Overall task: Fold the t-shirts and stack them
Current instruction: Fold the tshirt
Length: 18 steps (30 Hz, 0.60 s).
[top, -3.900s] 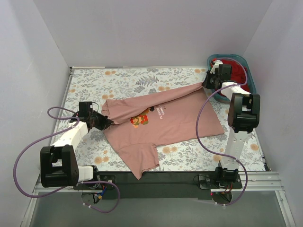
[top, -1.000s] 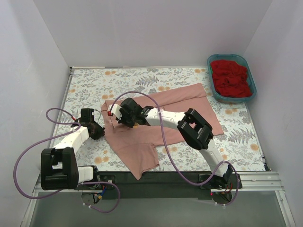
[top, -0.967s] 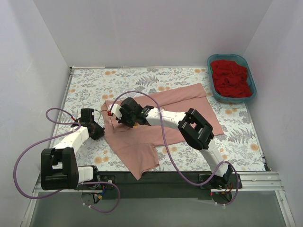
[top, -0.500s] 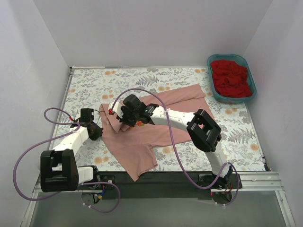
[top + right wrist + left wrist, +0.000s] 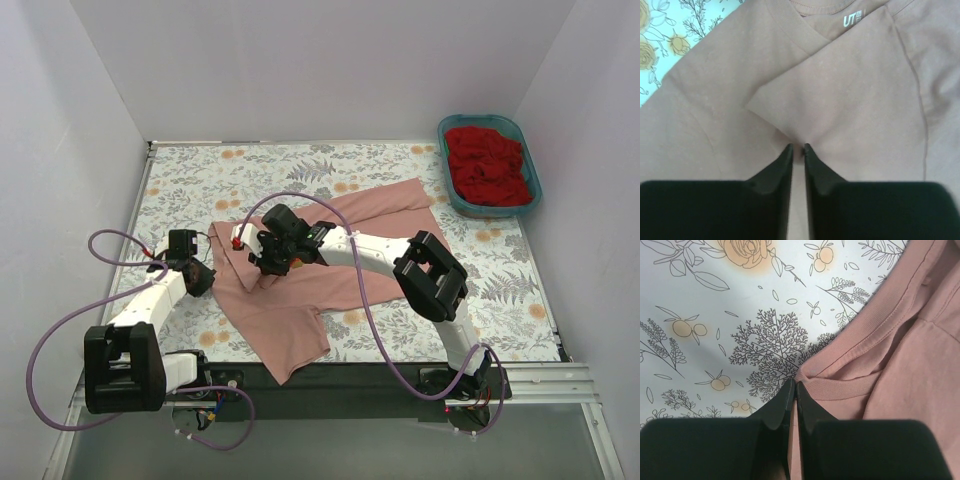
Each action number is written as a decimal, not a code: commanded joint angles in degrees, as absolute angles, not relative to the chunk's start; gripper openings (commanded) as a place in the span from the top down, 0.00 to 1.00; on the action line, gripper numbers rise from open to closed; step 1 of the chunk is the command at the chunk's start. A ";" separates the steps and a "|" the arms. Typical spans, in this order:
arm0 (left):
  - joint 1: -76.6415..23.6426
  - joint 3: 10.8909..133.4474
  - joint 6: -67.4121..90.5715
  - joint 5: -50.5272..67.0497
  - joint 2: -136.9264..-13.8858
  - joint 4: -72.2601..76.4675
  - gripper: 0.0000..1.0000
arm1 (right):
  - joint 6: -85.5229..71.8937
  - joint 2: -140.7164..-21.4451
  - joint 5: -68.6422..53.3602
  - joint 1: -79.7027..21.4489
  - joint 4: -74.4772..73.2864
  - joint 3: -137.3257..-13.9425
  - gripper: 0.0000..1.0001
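Note:
The salmon-pink t-shirt lies spread on the floral cloth, its back part folded over toward the front. My left gripper is shut on the shirt's ribbed edge at its left side, the tips pinching that corner. My right arm reaches across the shirt. The right gripper sits low on the cloth, its jaws a narrow slit apart, with a pointed fold of pink cloth drawn in between the tips. The red t-shirt lies crumpled in the tub.
The teal oval tub stands at the back right corner. The grey-and-orange floral cloth covers the table. A sleeve of the pink shirt reaches toward the near edge. White walls close in three sides.
The right gripper has moved far to the left and toward the front, and its jaws have parted a little. The left gripper has pulled the shirt's edge slightly toward the near left.

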<state>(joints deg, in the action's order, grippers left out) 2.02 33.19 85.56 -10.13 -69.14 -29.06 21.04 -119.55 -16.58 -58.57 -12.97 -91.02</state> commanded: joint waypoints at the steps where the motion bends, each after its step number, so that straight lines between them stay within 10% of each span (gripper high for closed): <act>1: 1.93 34.10 86.83 -12.74 -67.06 -29.53 0.99 | 21.62 -118.92 -19.33 -58.89 -13.62 -91.76 0.75; 9: 1.93 38.13 86.22 -16.78 -63.72 -29.97 0.51 | 19.08 -114.01 -15.39 -52.40 -18.02 -92.82 0.46; 18: 1.93 50.09 82.71 -8.62 -77.92 -20.84 0.44 | 8.45 -113.28 -14.76 -29.37 -15.56 -89.99 0.46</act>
<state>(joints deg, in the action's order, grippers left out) 2.02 46.48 84.27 -11.25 -72.84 -25.06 13.74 -114.41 -14.85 -34.57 -16.29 -90.52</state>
